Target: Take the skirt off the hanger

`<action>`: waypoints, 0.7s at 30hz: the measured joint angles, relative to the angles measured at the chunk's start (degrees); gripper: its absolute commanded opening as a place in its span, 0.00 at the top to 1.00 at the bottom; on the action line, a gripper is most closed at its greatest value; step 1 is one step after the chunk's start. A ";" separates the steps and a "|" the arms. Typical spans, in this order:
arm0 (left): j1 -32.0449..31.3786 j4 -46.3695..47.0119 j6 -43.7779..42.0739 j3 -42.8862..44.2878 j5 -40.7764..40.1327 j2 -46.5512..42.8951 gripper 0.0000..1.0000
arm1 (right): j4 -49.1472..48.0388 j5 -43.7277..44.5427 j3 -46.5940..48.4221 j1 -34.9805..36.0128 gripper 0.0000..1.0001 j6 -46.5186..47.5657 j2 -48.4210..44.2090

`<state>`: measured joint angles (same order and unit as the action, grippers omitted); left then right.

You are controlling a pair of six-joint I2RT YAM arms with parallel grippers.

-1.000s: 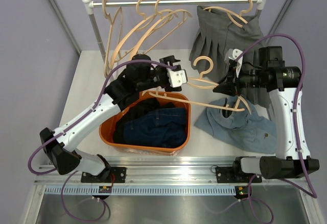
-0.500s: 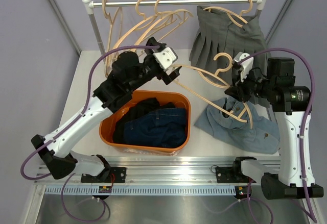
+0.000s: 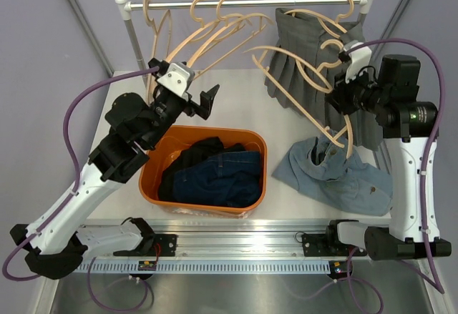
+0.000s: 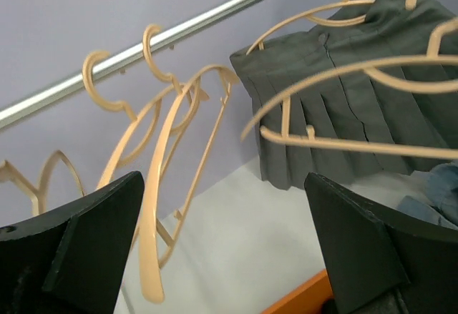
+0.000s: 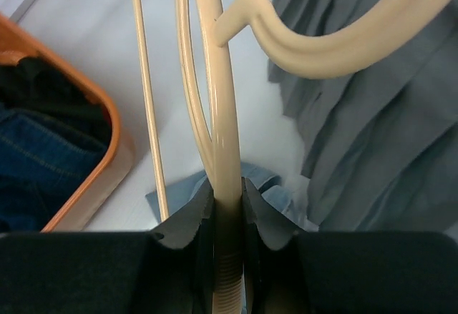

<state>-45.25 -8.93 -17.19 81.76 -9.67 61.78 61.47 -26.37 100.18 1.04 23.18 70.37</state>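
A grey pleated skirt [image 3: 286, 35] hangs from a beige hanger on the right end of the rail [image 3: 243, 3]. It also shows in the left wrist view [image 4: 372, 28] and the right wrist view [image 5: 372, 135]. My right gripper [image 3: 338, 99] [image 5: 227, 185] is shut on one shoulder of a second, bare beige hanger [image 3: 330, 43] [image 5: 222, 114], held in the air in front of that skirt. A light blue garment [image 3: 343, 178] [image 5: 179, 191] lies crumpled on the table below it. My left gripper [image 3: 202, 103] [image 4: 229, 228] is open and empty, raised over the basket's far edge.
An orange basket [image 3: 148, 179] [image 5: 107, 157] of dark and denim clothes sits mid-table. Several empty beige hangers [image 3: 193, 42] [image 4: 164, 157] hang on the rail's left half. Purple cables loop off both arms. The rail's posts stand at the back corners.
My left gripper has opened, let go of the bare hanger and drawn back to the left. My right gripper has carried the hanger up and back toward the rail.
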 measured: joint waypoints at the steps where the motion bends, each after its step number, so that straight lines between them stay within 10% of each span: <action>1: 0.00 -0.42 1.03 -1.05 -0.33 -0.81 0.01 | -0.72 1.46 1.49 0.24 1.00 -0.92 0.87; 21: 0.00 -5.27 15.76 -16.76 -6.23 -17.07 0.01 | -8.66 32.50 13.40 10.97 1.00 -3.93 11.89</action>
<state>-45.25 -14.20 -1.43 64.99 -15.90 44.71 52.82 6.13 113.58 12.01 19.25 82.26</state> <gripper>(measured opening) 0.987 0.225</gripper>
